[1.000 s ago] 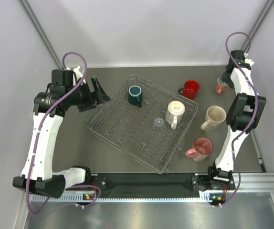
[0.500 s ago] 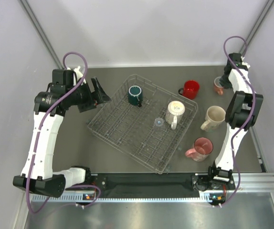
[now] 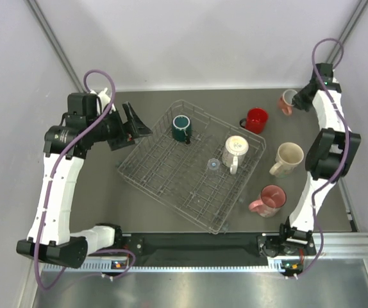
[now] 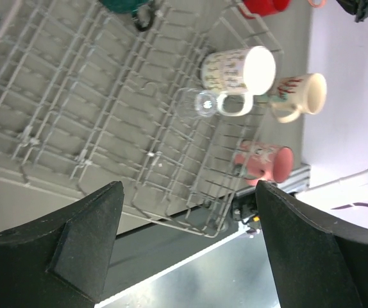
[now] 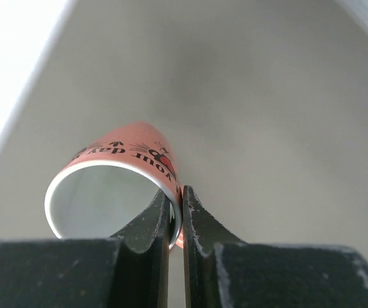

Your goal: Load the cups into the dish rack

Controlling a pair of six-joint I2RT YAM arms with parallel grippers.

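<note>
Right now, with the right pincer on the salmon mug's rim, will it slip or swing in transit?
The right pincer clamps only the thin wall of the salmon mug, so it may pivot. Its glossy glaze looks slippery. Being small, it is probably light.

Got the dish rack point(image 3: 165, 170) sitting cornerwise in the middle of the table point(image 3: 152, 106). Inside it: far-corner mug point(image 3: 182, 128), right-corner mug point(image 3: 235, 149), and a small cup point(image 3: 213, 164) just left of that one. Out on the table right of the rack: back mug point(image 3: 256, 119), middle mug point(image 3: 289, 156), front mug point(image 3: 270, 197). Behind those, far right: last mug point(image 3: 288, 101), rim in the right jaws.
</note>
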